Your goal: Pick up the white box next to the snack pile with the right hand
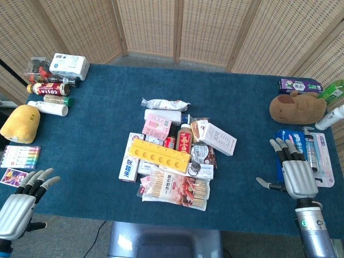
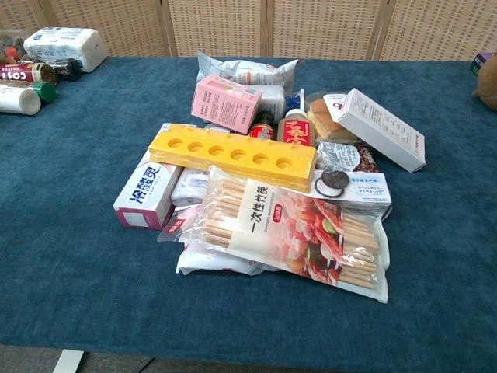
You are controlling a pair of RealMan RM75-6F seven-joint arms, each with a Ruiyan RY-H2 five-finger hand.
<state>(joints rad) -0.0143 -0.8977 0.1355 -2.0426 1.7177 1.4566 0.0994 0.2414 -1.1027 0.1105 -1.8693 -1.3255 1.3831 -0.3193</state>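
Note:
The white box [image 1: 217, 138] [image 2: 380, 128] lies at the right edge of the snack pile, long side slanting, one end leaning on a bread pack [image 2: 322, 116]. The pile holds a yellow holed tray [image 1: 160, 156] [image 2: 233, 154], a pink box [image 2: 225, 103] and a bag of chopsticks [image 2: 291, 233]. My right hand [image 1: 294, 171] rests palm-down near the table's front right, well to the right of the box, fingers spread and holding nothing. My left hand [image 1: 24, 200] hovers at the front left corner, fingers apart and empty. Neither hand shows in the chest view.
A toothbrush pack [image 1: 317, 156] lies just beyond my right hand, with a brown capybara plush [image 1: 296, 107] and a purple box [image 1: 299, 85] behind it. Bottles [image 1: 48, 88], a tissue pack [image 1: 69, 65], a yellow plush [image 1: 20, 122] and markers [image 1: 20, 157] sit at the left.

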